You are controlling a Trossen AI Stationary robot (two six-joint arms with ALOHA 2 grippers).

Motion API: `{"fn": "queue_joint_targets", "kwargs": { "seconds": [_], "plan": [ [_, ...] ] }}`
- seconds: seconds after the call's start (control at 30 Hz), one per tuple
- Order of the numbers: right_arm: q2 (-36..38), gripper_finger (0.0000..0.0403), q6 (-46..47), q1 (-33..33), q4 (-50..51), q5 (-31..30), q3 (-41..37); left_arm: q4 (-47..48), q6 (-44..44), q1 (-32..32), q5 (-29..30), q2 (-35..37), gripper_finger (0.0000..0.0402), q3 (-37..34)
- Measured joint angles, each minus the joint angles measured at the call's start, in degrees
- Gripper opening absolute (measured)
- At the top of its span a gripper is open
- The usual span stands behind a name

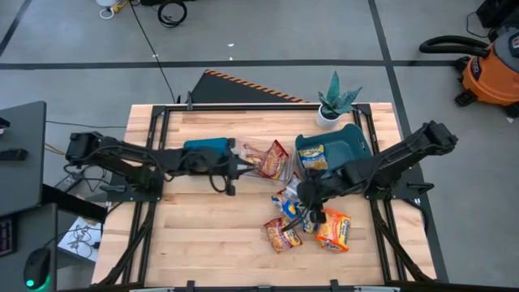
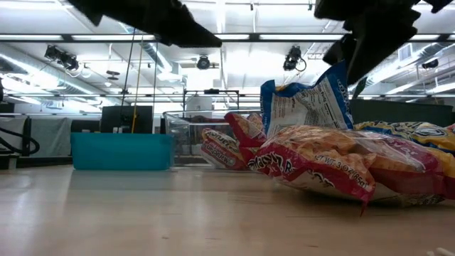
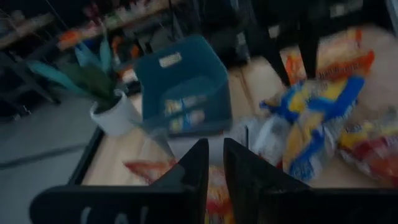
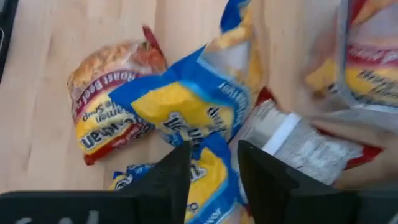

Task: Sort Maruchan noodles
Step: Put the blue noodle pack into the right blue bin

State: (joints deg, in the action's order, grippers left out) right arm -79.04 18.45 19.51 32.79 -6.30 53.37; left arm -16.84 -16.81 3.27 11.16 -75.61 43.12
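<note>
The right gripper (image 1: 306, 197) is being held low over the pile of Maruchan noodles (image 1: 302, 212) at the table's (image 1: 203, 243) middle right, its fingers (image 4: 177, 177) open above a blue-and-yellow packet (image 4: 186, 109). 1 more packet is lying in the teal bin (image 1: 357, 144). The left gripper (image 1: 235, 168) is being held near the clear bin (image 1: 272, 162), fingers (image 3: 189, 171) narrowly parted, nothing gripped.

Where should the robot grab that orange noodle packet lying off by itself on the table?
Probably from straight above, by a crimped end edge. The orange packet lies flat on the table, at the pile's outer edge near the red packet, so a thin end edge suits two fingers. The right end effector is closest.
</note>
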Motion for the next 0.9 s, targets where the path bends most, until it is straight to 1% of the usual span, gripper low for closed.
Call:
{"fn": "queue_joint_targets", "kwargs": {
  "seconds": [0.07, 0.13, 0.2, 0.27, 0.37, 0.5, 0.63, 0.73, 0.9],
  "plan": [
    [-2.22, 0.0157, 0.96, -0.02, 1.48, 0.79, 1.21, -4.60, 0.16, 0.31, 0.06, 1.00, 0.0055, -3.67],
    [-3.94, 0.0164, 1.14, -0.02, 3.58, 1.79, 2.55, -11.11, -0.18, 0.67, -0.03, 0.83, 0.0055, -6.18],
    [-5.80, 0.0166, 1.38, -0.02, 5.31, 2.59, 4.32, -14.02, -0.31, 0.92, 0.28, 1.96, 0.0055, -8.61],
    [-7.61, 0.0165, 1.36, -0.02, 7.31, 2.55, 5.85, -16.55, -0.27, 0.90, 0.60, 2.41, 0.0055, -9.56],
    [-10.24, 0.0160, 0.92, 0.02, 8.19, 2.51, 7.17, -15.89, 0.10, 0.87, 0.85, 4.08, 0.0055, -10.63],
    [-13.32, 0.0155, -0.91, -0.01, 8.96, 1.43, 7.58, -16.24, 1.25, 0.87, 0.88, 4.11, 0.0055, -10.45],
    [-15.34, 0.0141, -1.56, -0.50, 10.52, 1.94, 7.58, -15.52, 2.95, 0.87, 1.04, 4.11, 0.0055, -10.43],
    [-15.65, 0.0118, -1.63, -0.82, 11.63, 1.94, 7.58, -12.53, 5.27, 0.87, 1.04, 4.07, 0.0055, -10.45],
    [-15.48, 0.0061, -1.50, -1.42, 12.05, 2.11, 7.58, -9.86, 5.74, 0.87, 1.05, 4.04, 0.0055, -10.43]
  ]
}}
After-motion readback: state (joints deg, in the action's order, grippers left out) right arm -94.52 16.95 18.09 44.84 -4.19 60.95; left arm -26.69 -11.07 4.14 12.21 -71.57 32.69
